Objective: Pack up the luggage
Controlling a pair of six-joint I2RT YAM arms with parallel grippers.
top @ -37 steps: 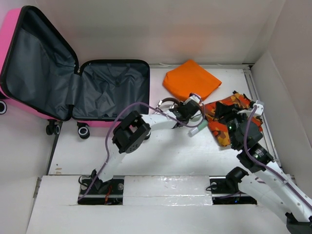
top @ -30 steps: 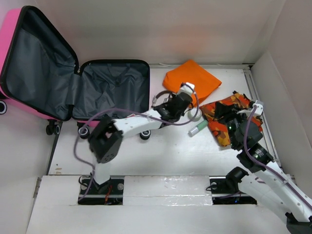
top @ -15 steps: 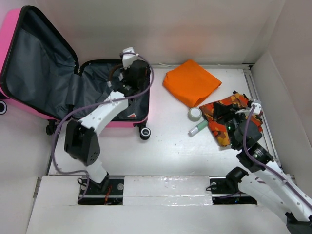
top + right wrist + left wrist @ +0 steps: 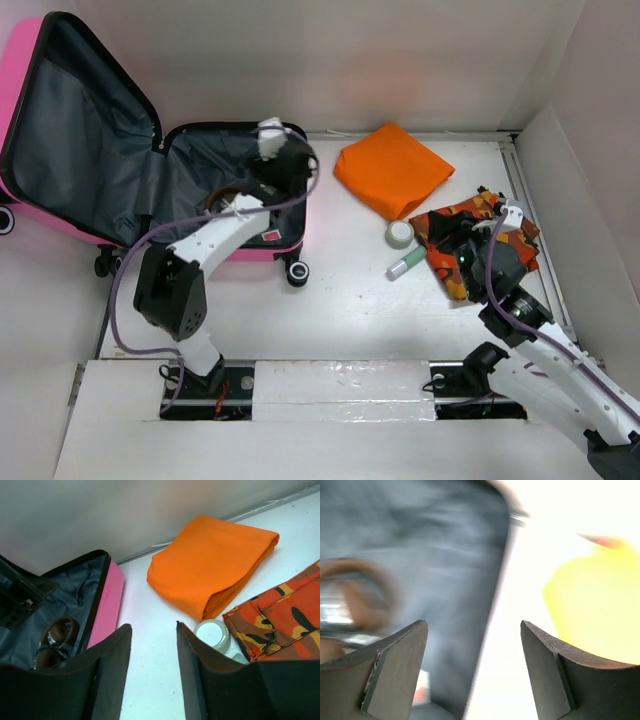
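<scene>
Two arms are shown at a white table [image 4: 350,310]. At far left the luggage [image 4: 60,150] is seen opened: its lid is propped toward the left wall, and its base half is laid flat with the grey lining upward. A pair of brown headphones is lodged in the base. The left gripper [image 4: 472,630] is held above the base's right edge, fingers parted and nothing between them, though its wrist view is blurred. Further right, a folded orange cloth [image 4: 392,168], a small round jar [image 4: 400,233] and a pale green tube [image 4: 405,266] are laid on the table. At far right the right gripper [image 4: 152,630] is held by a camouflage garment [image 4: 500,215], fingers spread and empty.
</scene>
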